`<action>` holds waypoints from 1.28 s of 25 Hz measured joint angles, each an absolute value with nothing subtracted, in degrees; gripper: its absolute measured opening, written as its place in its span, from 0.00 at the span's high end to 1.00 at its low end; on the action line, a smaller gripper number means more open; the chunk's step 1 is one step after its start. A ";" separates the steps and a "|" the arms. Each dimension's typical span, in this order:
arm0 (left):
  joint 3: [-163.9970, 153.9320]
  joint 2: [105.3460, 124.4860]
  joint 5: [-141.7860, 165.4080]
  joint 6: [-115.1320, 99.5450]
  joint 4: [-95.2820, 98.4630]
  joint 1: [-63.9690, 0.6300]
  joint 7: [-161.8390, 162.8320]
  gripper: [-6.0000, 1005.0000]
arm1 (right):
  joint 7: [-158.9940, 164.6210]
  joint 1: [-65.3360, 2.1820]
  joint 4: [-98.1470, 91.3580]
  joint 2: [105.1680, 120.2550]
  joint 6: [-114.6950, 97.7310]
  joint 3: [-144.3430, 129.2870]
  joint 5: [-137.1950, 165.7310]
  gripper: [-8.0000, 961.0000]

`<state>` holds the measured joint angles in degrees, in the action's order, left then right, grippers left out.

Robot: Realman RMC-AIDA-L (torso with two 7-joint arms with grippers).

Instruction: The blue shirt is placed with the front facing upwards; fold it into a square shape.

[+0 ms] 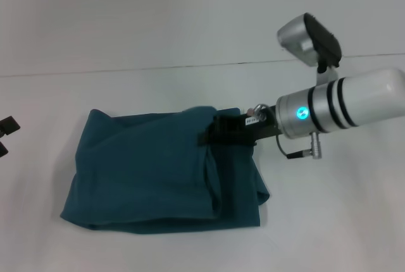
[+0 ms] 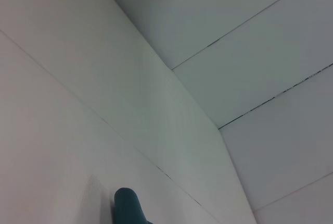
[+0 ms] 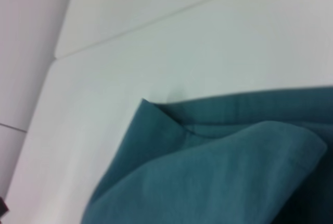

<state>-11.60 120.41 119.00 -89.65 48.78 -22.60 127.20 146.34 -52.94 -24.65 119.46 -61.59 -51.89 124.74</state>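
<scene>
One white counter (image 1: pixel 190 25), seamed across the upper frame. Folded shirt (image 1: pixel 145 171) at centre. Right pincer (image 1: pixel 218 134) clamped on its top-right fold; left pincer (image 1: pixel 6 134) at left edge, open.

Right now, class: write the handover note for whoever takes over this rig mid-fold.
Right tool: over the blue shirt, at the far right part of the bundle, black fingers gripping a raised fold.
Left tool: parked at the left edge of the table, clear of the cloth.
Shirt: already folded into a rough rectangle, plain teal side up, no print showing.
Left to do: lay the right-hand layer flat, smooth the lumpy edges, square it up, then withdraw the right arm.
</scene>
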 joint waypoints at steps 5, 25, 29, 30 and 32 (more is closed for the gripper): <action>-11.60 120.41 119.00 -89.65 48.78 -22.59 127.26 0.06 | 147.84 -51.19 -27.99 118.74 -63.93 -51.96 124.78 0.95; -11.60 120.47 119.00 -90.03 48.78 -22.44 127.44 0.06 | 148.62 -49.75 -29.00 116.30 -63.45 -52.33 127.30 0.94; -11.66 120.51 119.01 -89.96 48.78 -22.43 127.44 0.06 | 148.62 -49.80 -28.96 116.69 -62.33 -52.36 129.03 0.94; -11.66 120.53 119.00 -89.96 48.78 -22.42 127.45 0.06 | 148.63 -49.84 -28.95 116.72 -62.23 -52.37 129.26 0.94; -11.62 120.57 119.01 -89.99 48.78 -22.40 127.46 0.06 | 148.65 -49.85 -28.94 116.73 -62.17 -52.38 129.58 0.93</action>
